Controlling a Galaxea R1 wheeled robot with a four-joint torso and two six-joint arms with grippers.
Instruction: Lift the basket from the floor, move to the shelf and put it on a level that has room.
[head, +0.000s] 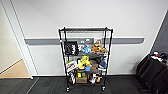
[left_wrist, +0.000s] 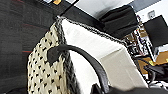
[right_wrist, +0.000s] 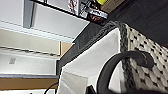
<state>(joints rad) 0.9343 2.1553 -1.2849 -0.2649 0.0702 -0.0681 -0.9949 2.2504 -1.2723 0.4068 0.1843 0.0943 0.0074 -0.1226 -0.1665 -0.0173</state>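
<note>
Woven cream basket (left_wrist: 47, 72) off dark carpet floor (head: 50, 86), loop handles close at both wrists; both pincers most likely closed on them. Black wire shelf (head: 85, 58) ahead, top level (head: 85, 29) bare. No legible writing.

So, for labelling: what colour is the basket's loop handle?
Dark, near black, best seen in the left wrist view: handle on the basket.

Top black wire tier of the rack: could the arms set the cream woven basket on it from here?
Probably not yet. The top tier looks bare, but the rack stands apart across dark carpet; the basket is near both wrists.
</note>
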